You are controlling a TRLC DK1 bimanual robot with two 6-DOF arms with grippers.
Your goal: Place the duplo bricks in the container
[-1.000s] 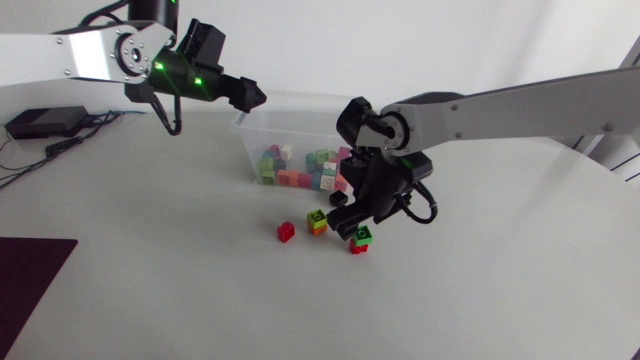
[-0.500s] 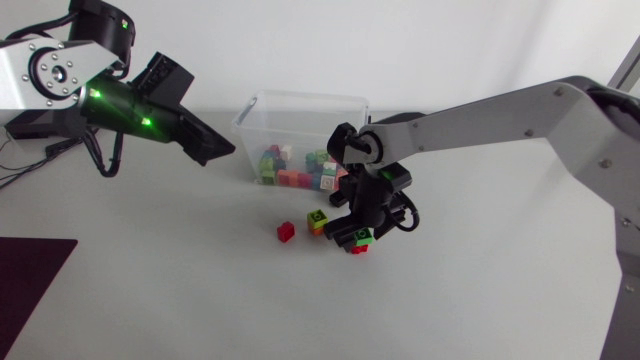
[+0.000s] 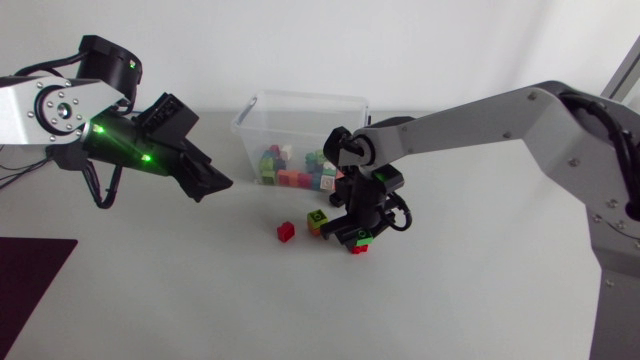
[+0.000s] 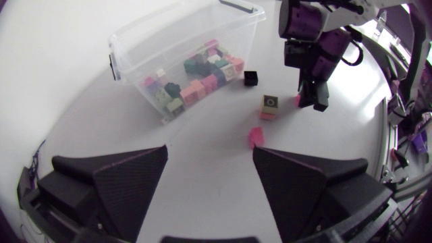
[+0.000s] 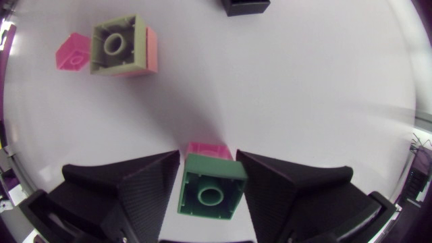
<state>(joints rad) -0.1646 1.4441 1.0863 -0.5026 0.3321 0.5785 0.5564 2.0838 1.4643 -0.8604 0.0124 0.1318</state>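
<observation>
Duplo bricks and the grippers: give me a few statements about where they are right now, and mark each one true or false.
1. The container already has bricks in it. True.
2. The left gripper holds a brick. False: it is open, with nothing between its fingers, apart from the loose bricks.
3. A green brick sits between the right gripper's fingers. True.
4. The lone red brick lies inside the container. False: it lies on the table, outside the container.
</observation>
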